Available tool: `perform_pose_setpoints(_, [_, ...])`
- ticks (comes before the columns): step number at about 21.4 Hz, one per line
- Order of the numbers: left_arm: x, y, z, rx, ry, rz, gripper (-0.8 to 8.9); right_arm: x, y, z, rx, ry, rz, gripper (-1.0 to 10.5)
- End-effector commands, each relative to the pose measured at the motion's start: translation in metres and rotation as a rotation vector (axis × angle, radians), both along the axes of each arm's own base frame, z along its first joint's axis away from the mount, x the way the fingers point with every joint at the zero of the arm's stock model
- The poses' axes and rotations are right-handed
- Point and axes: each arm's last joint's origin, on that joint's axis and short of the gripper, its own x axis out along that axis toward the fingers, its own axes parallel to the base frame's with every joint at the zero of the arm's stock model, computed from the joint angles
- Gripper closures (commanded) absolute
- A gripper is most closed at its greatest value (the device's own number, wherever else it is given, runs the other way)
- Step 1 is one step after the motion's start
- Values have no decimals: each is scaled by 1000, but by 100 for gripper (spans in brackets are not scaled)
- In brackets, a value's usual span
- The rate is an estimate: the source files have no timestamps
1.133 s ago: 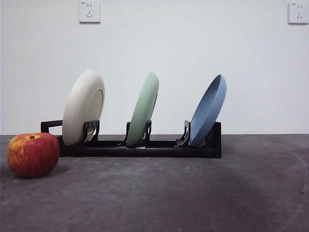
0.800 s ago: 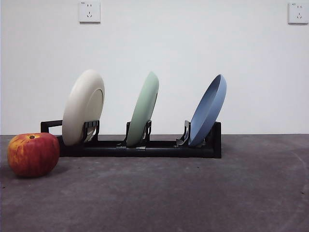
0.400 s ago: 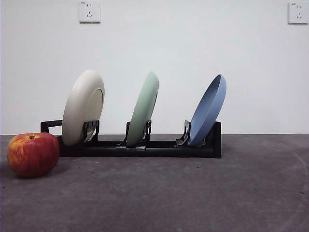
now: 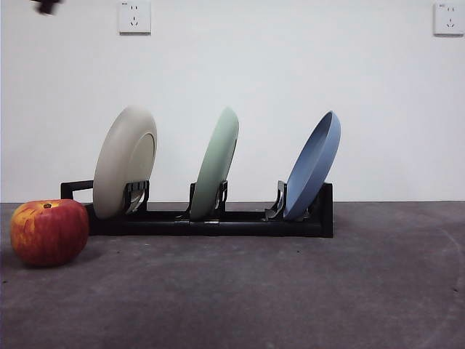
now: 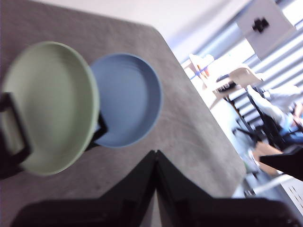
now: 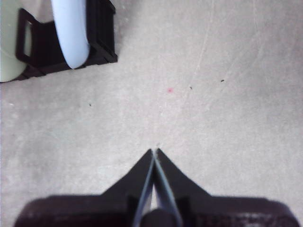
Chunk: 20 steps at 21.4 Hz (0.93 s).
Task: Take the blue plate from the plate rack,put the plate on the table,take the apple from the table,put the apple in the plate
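The blue plate (image 4: 314, 166) leans in the right-hand slot of the black plate rack (image 4: 218, 225); it also shows in the left wrist view (image 5: 125, 99) and edge-on in the right wrist view (image 6: 70, 30). The red and yellow apple (image 4: 49, 231) sits on the grey table (image 4: 290, 291) at the rack's left end. My left gripper (image 5: 155, 153) is shut and empty, high above the rack. My right gripper (image 6: 154, 152) is shut and empty, above bare table to the right of the rack. A black arm tip (image 4: 47, 6) shows at the top left corner.
A pale green plate (image 4: 216, 161) stands in the middle slot and a cream-white plate (image 4: 125, 161) in the left slot. The green plate also shows in the left wrist view (image 5: 47, 104). Two wall sockets (image 4: 135, 17) are on the white wall behind.
A black arm tip has come into the front view at the top left corner. The plates, rack and apple have not moved.
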Motion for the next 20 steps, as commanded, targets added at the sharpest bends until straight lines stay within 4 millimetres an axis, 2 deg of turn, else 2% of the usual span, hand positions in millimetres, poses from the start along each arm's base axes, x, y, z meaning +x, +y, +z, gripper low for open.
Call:
perform_pose_setpoints(1, [22, -33, 8, 5, 2, -87, 819, 7, 0, -2, -18, -2, 28, 948])
perform_pose_setpoints(6, [68, -101, 21, 44, -16, -182, 819, 20, 0, -8, -31, 18, 48, 948])
perform_pose_setpoints(10, [93, -142, 20, 66, -57, -178, 819, 22, 0, -9, -43, 20, 65, 948])
perform_pose_setpoints(15, [110, -181, -15, 127, -36, -166, 819, 22, 0, -10, -44, 24, 66, 948])
perform_pose_setpoints(18, [111, -205, -41, 222, -51, -142, 818, 22, 0, -10, -45, 28, 68, 948])
perform_pose_setpoints(20, [110, -217, -52, 294, -81, -96, 797, 22, 0, -10, -45, 29, 68, 948])
